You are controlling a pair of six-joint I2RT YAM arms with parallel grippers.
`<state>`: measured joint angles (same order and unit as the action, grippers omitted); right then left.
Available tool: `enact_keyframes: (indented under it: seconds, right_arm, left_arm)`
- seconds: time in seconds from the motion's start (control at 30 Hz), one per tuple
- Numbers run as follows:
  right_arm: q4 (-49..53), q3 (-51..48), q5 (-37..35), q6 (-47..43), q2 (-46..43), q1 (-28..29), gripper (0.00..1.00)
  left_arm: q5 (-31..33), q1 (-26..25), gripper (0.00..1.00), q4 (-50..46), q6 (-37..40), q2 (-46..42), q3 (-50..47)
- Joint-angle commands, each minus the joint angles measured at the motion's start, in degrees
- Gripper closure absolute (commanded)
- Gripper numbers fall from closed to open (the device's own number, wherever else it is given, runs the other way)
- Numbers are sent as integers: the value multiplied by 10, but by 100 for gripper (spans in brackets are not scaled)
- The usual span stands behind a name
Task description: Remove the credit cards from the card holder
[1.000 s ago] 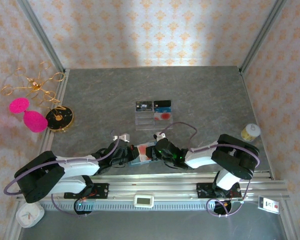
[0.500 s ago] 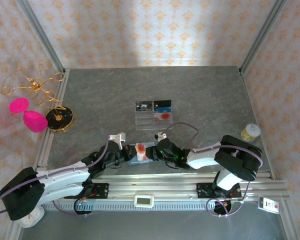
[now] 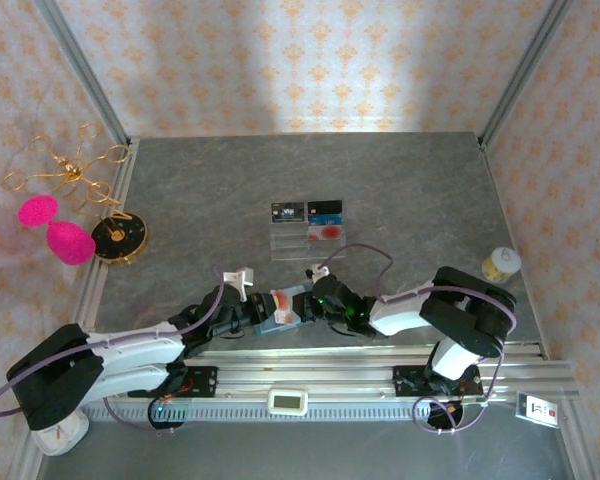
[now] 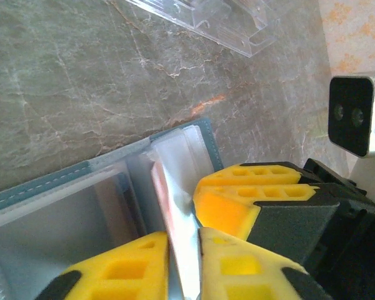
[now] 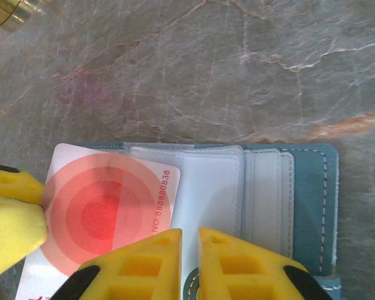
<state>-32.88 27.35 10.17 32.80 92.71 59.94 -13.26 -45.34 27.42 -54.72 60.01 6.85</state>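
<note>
The teal card holder (image 3: 292,312) (image 5: 312,206) lies open near the table's front edge, its clear pockets up. A pale credit card with red rings (image 5: 106,206) (image 3: 280,299) sticks partway out of its left side. My left gripper (image 3: 260,315) (image 4: 184,262) is slightly open around that card's edge (image 4: 175,212). One of its yellow fingers (image 5: 9,225) shows at the card's left in the right wrist view. My right gripper (image 3: 308,305) (image 5: 189,262) is over the holder from the right, jaws nearly together on its pocket edge. Three more cards lie in a clear tray (image 3: 307,228).
The clear tray (image 4: 225,19) sits just beyond the holder at mid table. A black and gold disc (image 3: 118,237) stands at the left edge and a pale jar (image 3: 500,264) at the right. The aluminium rail (image 3: 310,370) runs along the table's front edge.
My right gripper's jaws have closed in on the holder. The left arm has shifted its elbow, and its gripper stays on the red-ringed card.
</note>
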Motion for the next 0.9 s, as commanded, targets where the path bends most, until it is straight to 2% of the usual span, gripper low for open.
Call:
enact_keyframes:
  seconds: [0.0, 0.17, 0.2, 0.3, 0.53, 0.63, 0.77, 0.87]
  right_arm:
    - [47, -3, 45, -5, 28, 6, 88]
    - [44, 1, 55, -9, 36, 7, 88]
    - [45, 2, 54, -8, 36, 7, 88]
    - [54, 1, 41, -3, 33, 6, 88]
    - [76, -20, -22, 21, 9, 5, 88]
    - [69, -28, -29, 22, -2, 4, 86]
    - [51, -41, -42, 1, -39, 4, 84]
    - [67, -48, -77, -27, -94, 4, 82]
  left_arm:
    - [-14, 2, 79, 47, -1, 8, -9]
    - [-19, 1, 78, 54, -2, 28, -7]
    - [-21, 1, 81, 52, 1, 31, -5]
    - [-21, 1, 100, 34, 8, 31, 1]
    - [31, 5, 100, -126, 61, -69, 42]
    - [53, 5, 100, -186, 107, -106, 75]
    - [49, 8, 100, -206, 207, -121, 124]
    - [21, 25, 100, -202, 289, -107, 158]
